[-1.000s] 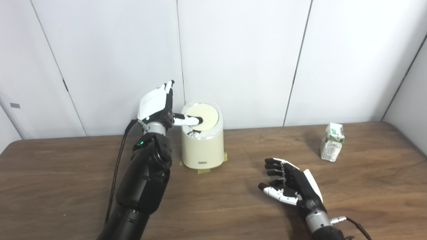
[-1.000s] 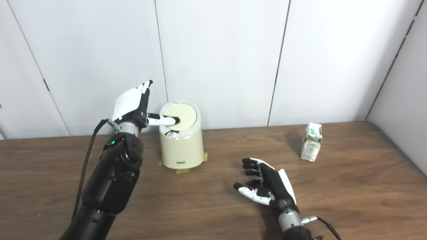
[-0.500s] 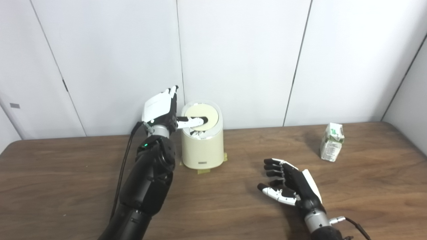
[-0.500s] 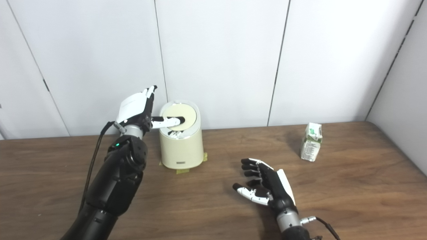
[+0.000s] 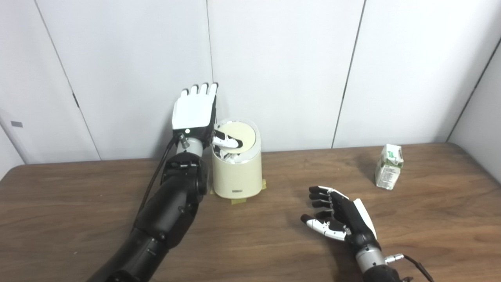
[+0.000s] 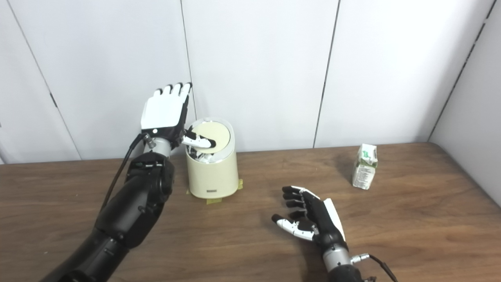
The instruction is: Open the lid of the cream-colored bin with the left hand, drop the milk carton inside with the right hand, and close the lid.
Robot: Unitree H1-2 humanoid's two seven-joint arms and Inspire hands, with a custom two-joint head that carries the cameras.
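The left hand point(image 5: 194, 111), fingers spread, pressed its thumb on the tilted lid point(image 5: 236, 137) of the bin point(image 5: 237, 172), centre-left. The carton point(image 5: 388, 167) stood untouched at right; the right hand point(image 5: 340, 219) was open and empty.

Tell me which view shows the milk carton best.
Neither wins clearly. In the right eye view the milk carton stands further from the frame edge, upright on the table, unblocked. The left eye view shows the same carton, equally sharp, just nearer the right edge.
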